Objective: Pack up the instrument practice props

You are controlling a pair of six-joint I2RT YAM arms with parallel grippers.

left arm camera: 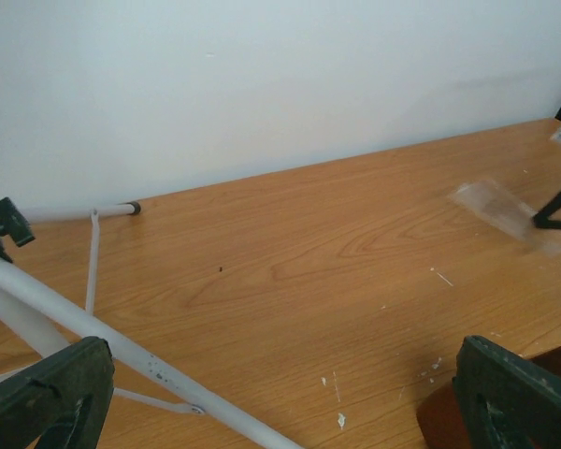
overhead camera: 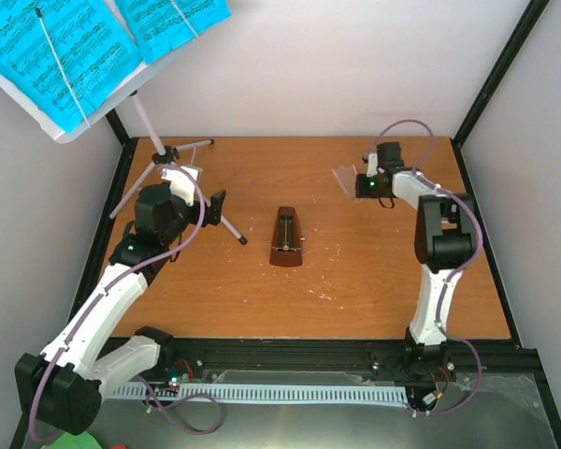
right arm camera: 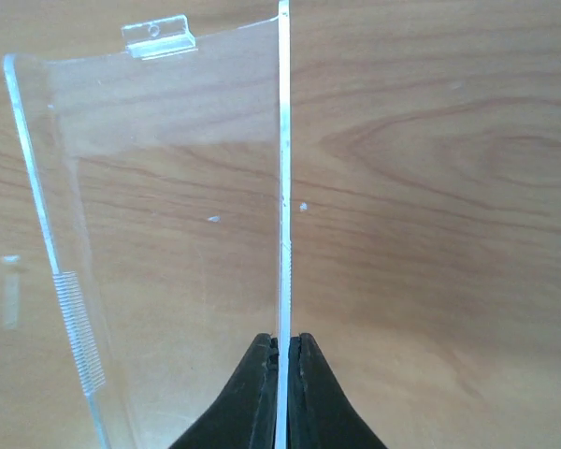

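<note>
The brown pyramid metronome (overhead camera: 286,238) stands uncovered at the table's middle; its edge shows in the left wrist view (left arm camera: 552,393). My right gripper (overhead camera: 363,183) (right arm camera: 282,346) is shut on a wall of the clear plastic cover (overhead camera: 347,177) (right arm camera: 159,224), held above the wood at the back right. The cover also shows in the left wrist view (left arm camera: 500,208). The silver tripod music stand (overhead camera: 142,112) stands at the back left, with blue sheet-music pages (overhead camera: 65,56) on its desk. My left gripper (overhead camera: 206,192) (left arm camera: 280,412) is open by a tripod leg (left arm camera: 122,346).
Black frame rails (overhead camera: 299,354) edge the table at the front and sides. White walls (left arm camera: 262,84) close in the back and sides. Small white flecks (left arm camera: 337,383) dot the wood.
</note>
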